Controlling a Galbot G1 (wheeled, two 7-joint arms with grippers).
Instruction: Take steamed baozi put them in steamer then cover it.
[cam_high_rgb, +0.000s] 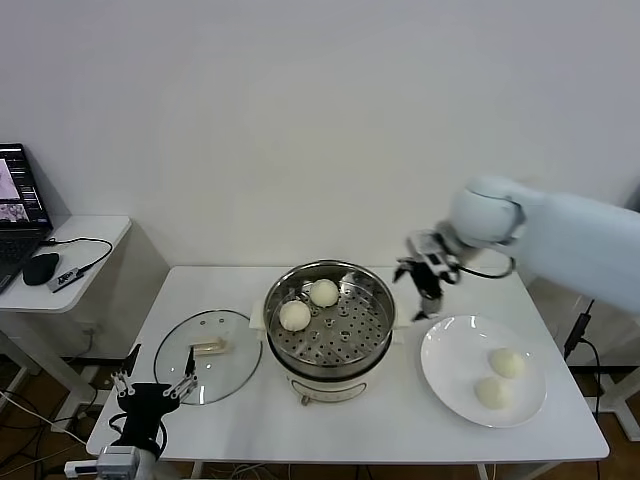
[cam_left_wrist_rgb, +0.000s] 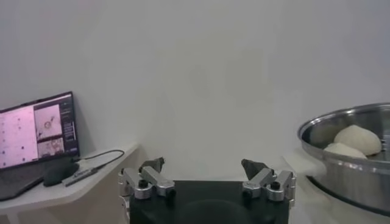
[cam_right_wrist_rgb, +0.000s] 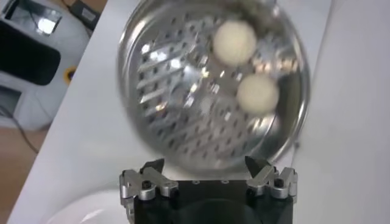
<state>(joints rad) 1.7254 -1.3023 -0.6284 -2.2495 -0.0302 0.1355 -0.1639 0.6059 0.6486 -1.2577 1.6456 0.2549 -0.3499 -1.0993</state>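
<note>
The steel steamer (cam_high_rgb: 329, 322) stands mid-table with two cream-white baozi on its perforated tray, one at the left (cam_high_rgb: 295, 315) and one at the back (cam_high_rgb: 323, 292); both show in the right wrist view (cam_right_wrist_rgb: 234, 42) (cam_right_wrist_rgb: 257, 92). Two more baozi (cam_high_rgb: 506, 362) (cam_high_rgb: 493, 392) lie on the white plate (cam_high_rgb: 450, 365) at the right. The glass cover (cam_high_rgb: 208, 355) with its white handle lies flat left of the steamer. My right gripper (cam_high_rgb: 428, 280) is open and empty, in the air between steamer and plate; it also shows in its wrist view (cam_right_wrist_rgb: 207, 167). My left gripper (cam_high_rgb: 152, 385) is open, parked at the table's front left.
A side desk at the far left holds a laptop (cam_high_rgb: 20, 200), a black mouse (cam_high_rgb: 42, 268) and a cable. The steamer's rim (cam_left_wrist_rgb: 347, 137) shows at the edge of the left wrist view. A white wall stands behind the table.
</note>
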